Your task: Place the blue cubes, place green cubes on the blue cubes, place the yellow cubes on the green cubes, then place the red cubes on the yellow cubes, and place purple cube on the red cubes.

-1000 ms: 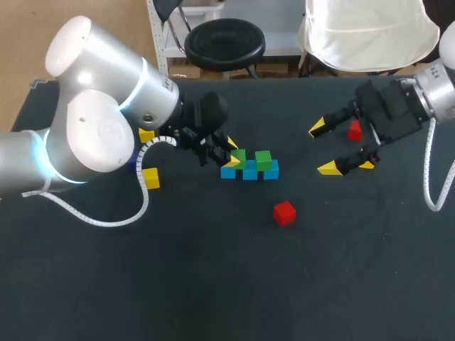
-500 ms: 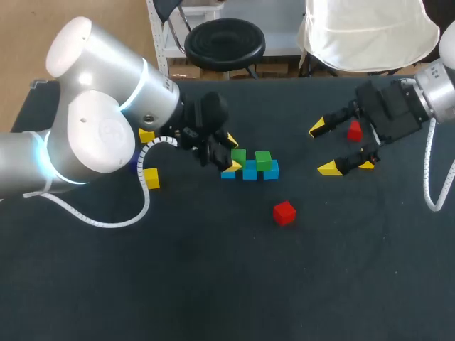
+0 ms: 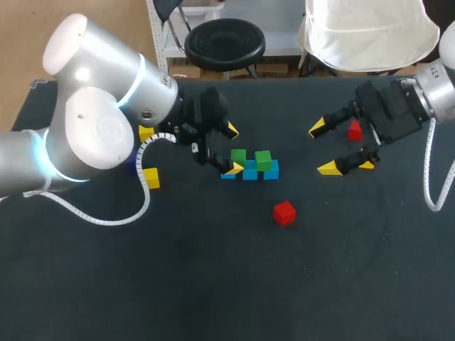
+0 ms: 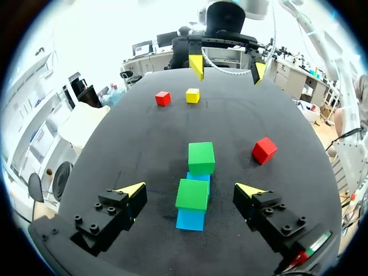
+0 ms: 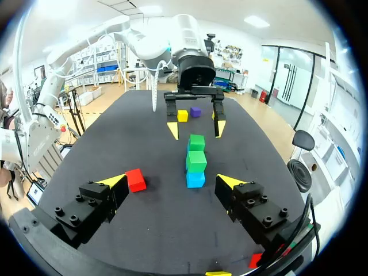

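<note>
Fingers apart, my left gripper [image 3: 232,149] hovers at the left end of the small blue cubes [image 3: 249,172] topped with small green cubes [image 3: 264,160], near the dark table's [image 3: 213,284] far edge. Small yellow cubes [image 3: 151,177] lie toward the left edge, nearest this arm.

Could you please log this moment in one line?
left gripper open around green cube | right gripper open, empty | green cubes on blue cubes

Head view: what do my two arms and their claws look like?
The left arm is built of bulky, rounded silver-white shells with a glowing pale blue ring at the joints. The right arm shows the same silver finish. A white coiled cable runs along each. The left claw and right claw are black and blocky, each with two fingers tipped bright yellow.
</note>
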`<state>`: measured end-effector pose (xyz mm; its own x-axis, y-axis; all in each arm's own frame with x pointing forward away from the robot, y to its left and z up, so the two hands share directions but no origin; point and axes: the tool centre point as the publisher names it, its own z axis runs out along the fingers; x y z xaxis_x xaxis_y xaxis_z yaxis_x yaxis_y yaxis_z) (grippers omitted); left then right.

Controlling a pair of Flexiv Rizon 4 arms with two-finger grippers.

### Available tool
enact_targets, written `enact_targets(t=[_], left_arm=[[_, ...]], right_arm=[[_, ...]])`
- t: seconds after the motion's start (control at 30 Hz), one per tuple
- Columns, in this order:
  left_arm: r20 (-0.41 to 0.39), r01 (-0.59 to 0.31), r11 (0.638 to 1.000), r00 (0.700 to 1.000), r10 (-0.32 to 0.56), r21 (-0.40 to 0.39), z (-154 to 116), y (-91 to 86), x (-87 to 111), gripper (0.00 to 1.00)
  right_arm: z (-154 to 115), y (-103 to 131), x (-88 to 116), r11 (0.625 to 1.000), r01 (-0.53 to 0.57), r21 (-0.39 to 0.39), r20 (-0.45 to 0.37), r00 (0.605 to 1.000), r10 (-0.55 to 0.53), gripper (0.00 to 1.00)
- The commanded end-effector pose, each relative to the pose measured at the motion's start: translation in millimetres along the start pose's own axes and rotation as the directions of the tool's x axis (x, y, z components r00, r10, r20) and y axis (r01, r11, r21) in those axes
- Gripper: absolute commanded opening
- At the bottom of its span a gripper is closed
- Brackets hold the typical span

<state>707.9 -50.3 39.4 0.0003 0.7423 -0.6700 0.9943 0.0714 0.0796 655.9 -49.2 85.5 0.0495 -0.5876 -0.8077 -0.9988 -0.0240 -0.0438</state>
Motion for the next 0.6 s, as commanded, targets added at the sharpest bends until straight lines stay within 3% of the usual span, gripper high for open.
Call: enact_targets(t=[0.03, 0.27, 0.6], left_arm=[[0.041, -0.028, 0.999, 0.999, 0.028, 0.02, -15, 1.3, 1.1, 1.0], [0.051, -0.05, 0.999, 0.997, 0.05, 0.002, -32, 0.3, -2.1, 1.0], [0.061, -0.004, 1.0, 0.998, 0.004, -0.001, -51, 2.6, 3.0, 1.0]], right_arm=[[1, 0, 0, 1.0, 0.001, 0.0, 0.002, 1.0, -0.001, 1.0], [1, 0, 0, 1.0, 0.001, 0.0, 0.002, 1.0, -0.001, 1.0], [1, 0, 0, 1.0, 0.001, 0.0, 0.002, 1.0, -0.001, 1.0]])
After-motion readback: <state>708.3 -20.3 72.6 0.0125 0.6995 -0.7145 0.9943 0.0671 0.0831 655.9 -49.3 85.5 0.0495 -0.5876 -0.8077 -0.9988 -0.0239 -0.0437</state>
